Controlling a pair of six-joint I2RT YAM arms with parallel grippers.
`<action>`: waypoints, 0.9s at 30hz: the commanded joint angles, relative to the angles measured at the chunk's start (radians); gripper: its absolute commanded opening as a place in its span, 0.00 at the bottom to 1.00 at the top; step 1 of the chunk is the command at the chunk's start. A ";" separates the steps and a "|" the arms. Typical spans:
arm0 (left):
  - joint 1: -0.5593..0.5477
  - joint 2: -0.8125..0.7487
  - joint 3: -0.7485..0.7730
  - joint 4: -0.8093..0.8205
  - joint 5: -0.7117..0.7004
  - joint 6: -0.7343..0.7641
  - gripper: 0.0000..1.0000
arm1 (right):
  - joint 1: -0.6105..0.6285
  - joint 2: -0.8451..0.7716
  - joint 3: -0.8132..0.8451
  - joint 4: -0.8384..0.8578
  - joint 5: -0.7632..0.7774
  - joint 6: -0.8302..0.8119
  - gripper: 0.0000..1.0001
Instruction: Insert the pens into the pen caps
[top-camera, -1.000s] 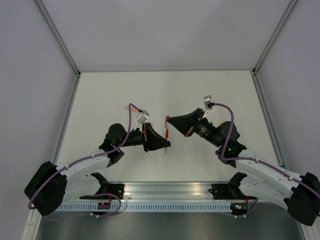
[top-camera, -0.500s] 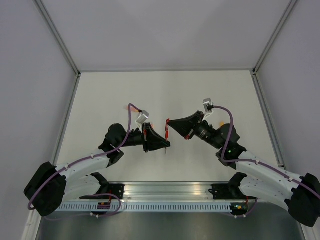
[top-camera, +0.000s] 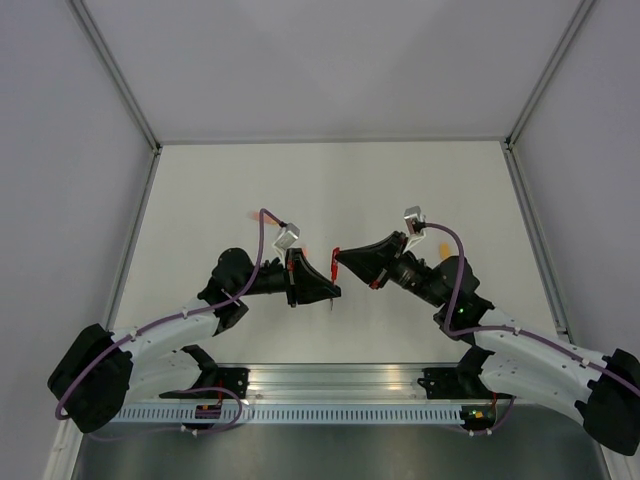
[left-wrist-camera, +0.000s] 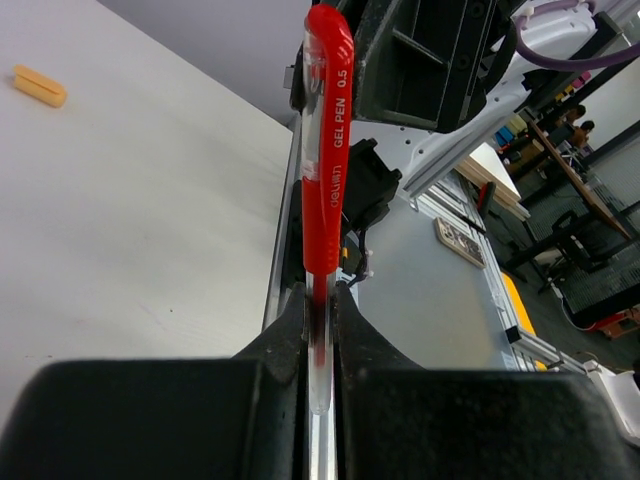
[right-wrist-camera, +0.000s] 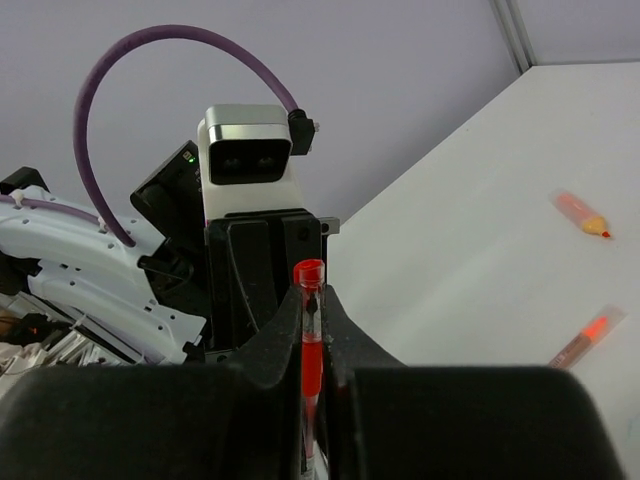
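The left gripper (top-camera: 335, 292) is clamped on the clear barrel of a red pen (left-wrist-camera: 317, 320). The right gripper (top-camera: 340, 258) is closed on the red cap (left-wrist-camera: 328, 150) over its far end. Both arms bend inward, tips meeting over the middle of the table (top-camera: 400, 180). An orange cap (left-wrist-camera: 40, 85) and an orange pen (right-wrist-camera: 586, 336) lie loose on it, grey walls (top-camera: 320, 70) around.

Red clipped plastic pen cap (left-wrist-camera: 328, 150), printed GEL PEN 0.5, stands upright over a clear pen barrel (left-wrist-camera: 318, 345). The clear red-ink pen (right-wrist-camera: 310, 350) stands upright. An orange stubby cap (left-wrist-camera: 40, 86), a short orange piece (right-wrist-camera: 582, 214) and a translucent orange-red pen (right-wrist-camera: 586, 337) lie on the white table (left-wrist-camera: 120, 230).
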 joint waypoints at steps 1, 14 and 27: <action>0.000 -0.022 0.001 0.048 -0.009 0.028 0.02 | 0.018 -0.034 -0.011 -0.017 -0.006 -0.045 0.13; 0.001 -0.019 0.001 0.055 0.004 0.033 0.02 | 0.019 -0.037 0.125 -0.157 0.062 -0.065 0.60; 0.001 -0.019 -0.002 0.070 0.017 0.027 0.02 | 0.018 0.063 0.207 -0.172 0.039 -0.075 0.50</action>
